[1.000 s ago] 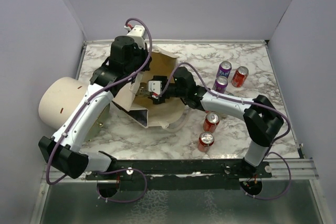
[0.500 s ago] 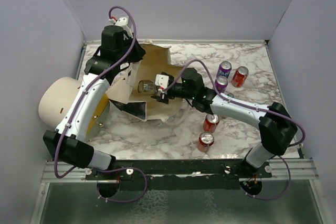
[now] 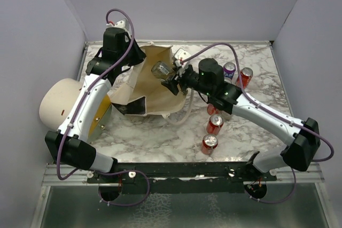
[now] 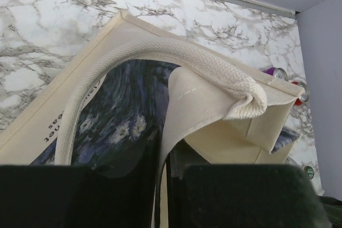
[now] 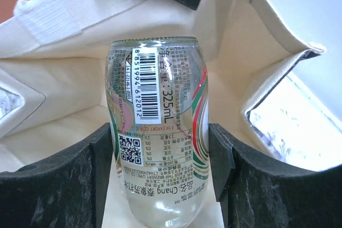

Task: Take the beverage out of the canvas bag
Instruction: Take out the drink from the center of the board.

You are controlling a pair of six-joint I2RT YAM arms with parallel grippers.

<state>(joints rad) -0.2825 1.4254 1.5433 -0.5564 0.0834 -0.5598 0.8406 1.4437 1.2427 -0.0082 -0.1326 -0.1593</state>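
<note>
Clamping the clear beverage bottle (image 5: 157, 126) firmly in the right jaws, just over the slumped canvas bag (image 3: 149, 94) at far centre. Pinching bag cloth in the nearly closed left jaws. Crowding the surface (image 3: 160, 137) to the right, red cans (image 3: 215, 124) and a purple can (image 3: 229, 69); lying left, a cream cylinder (image 3: 59, 105).

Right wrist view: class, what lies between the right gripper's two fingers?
A clear bottle with a barcode label, touching both fingers, canvas bag behind it; the right wrist view shows this.
</note>
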